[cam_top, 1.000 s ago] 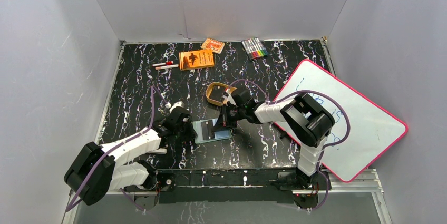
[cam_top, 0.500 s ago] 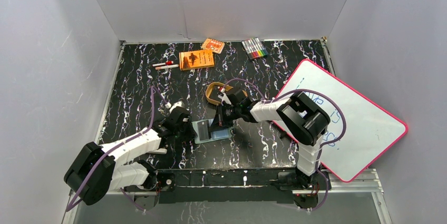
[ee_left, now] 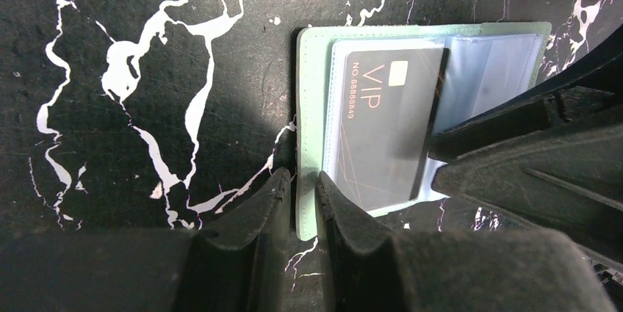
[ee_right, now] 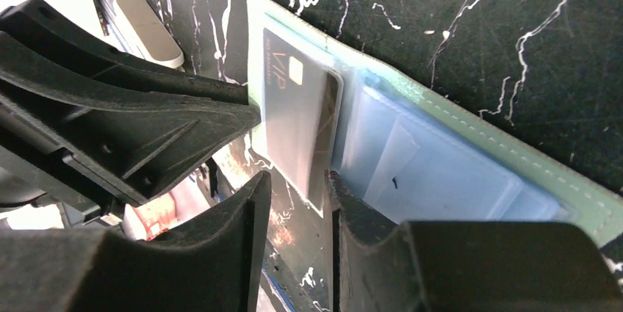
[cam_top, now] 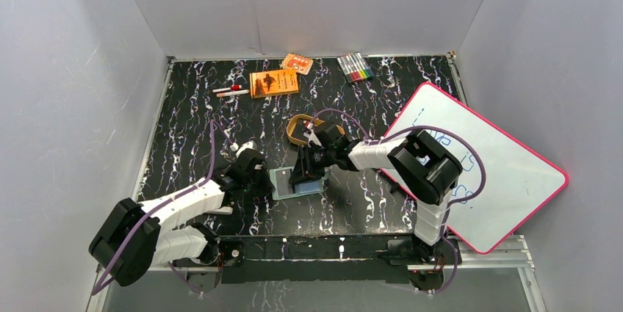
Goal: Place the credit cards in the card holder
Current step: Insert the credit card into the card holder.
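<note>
Both fingers [ee_left: 261, 216] of left gripper [ee_left: 303, 198] nearly together, gripping left edge of card holder [ee_left: 312, 106], open flat on tabletop [ee_left: 147, 143]. Credit card [ee_left: 382, 128] partly in left sleeve, long axis crosswise to arms. Right gripper [ee_right: 294, 191] partly open at card's right edge; probably needs pushing leftward.

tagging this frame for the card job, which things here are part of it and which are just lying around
Job:
credit card
card holder, lying open under it

Lying about:
orange booklet
orange packet
marker set
pens
golden tin
whiteboard
</note>
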Controlling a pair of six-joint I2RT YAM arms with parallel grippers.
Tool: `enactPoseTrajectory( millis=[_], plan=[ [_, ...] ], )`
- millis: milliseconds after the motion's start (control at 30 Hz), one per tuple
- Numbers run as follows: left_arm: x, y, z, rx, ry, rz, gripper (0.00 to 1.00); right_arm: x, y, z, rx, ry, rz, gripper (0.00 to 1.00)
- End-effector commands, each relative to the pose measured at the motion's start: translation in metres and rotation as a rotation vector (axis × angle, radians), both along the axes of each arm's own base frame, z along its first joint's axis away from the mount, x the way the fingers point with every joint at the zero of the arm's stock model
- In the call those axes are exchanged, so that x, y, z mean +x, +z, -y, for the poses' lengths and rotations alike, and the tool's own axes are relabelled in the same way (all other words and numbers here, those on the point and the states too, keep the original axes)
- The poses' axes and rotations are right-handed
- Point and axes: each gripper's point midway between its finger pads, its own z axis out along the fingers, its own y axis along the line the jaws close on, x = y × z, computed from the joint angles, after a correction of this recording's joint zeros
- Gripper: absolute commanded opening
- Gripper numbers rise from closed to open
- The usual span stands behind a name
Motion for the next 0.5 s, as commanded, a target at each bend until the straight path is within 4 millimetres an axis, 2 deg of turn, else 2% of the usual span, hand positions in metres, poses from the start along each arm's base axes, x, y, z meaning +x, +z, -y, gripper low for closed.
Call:
enactPoseTrajectory(
  millis=[0,133,467],
  plan=[
    [-0.0053,-0.0017,-0.0078,0.025,0.006,-0.004,0.18,0.0081,0.0307,-0.007,0.047,-0.01,0.076,0.43],
    [-0.0052,-0.0005,-0.0073,0.022,0.003,0.001,0.18,0.009,0.031,-0.0078,0.05,-0.01,0.078,0.46],
    [-0.0042,0.0019,-0.0045,0.01,-0.004,0.006,0.18,0.0067,0.0245,-0.0131,0.03,0.006,0.065,0.46]
  ],
)
